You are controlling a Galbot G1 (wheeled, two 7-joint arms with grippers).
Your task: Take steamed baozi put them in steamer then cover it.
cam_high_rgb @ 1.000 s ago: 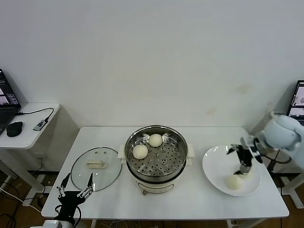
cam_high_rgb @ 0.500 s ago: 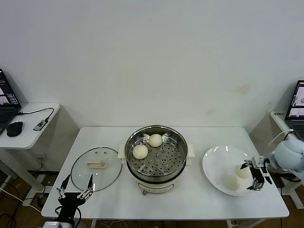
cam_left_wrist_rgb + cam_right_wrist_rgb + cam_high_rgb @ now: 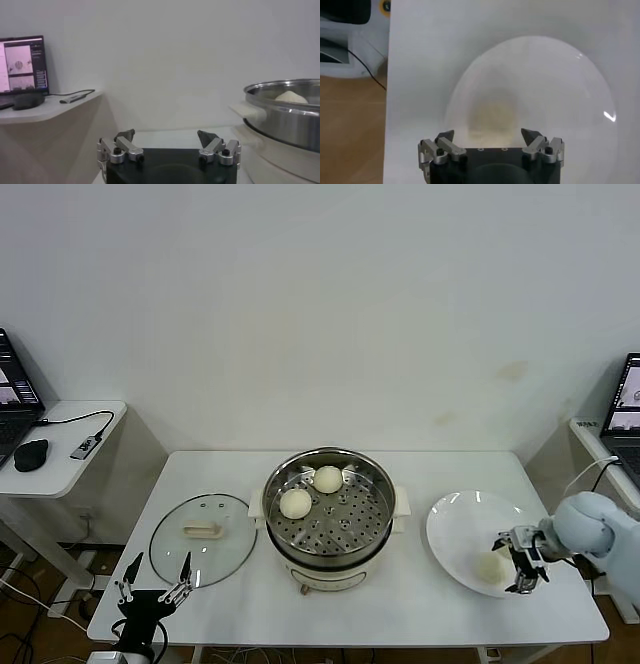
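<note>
Baozi [image 3: 489, 567] on plate [image 3: 455, 519], right gripper [image 3: 520, 562] now lower, beside it.

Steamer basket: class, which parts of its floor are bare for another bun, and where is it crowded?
In the steamer, two baozi sit close together at the left and far side. The near and right parts of the perforated floor are bare up to the rim. The lid lies on the table left of the pot, so the top is open.
</note>
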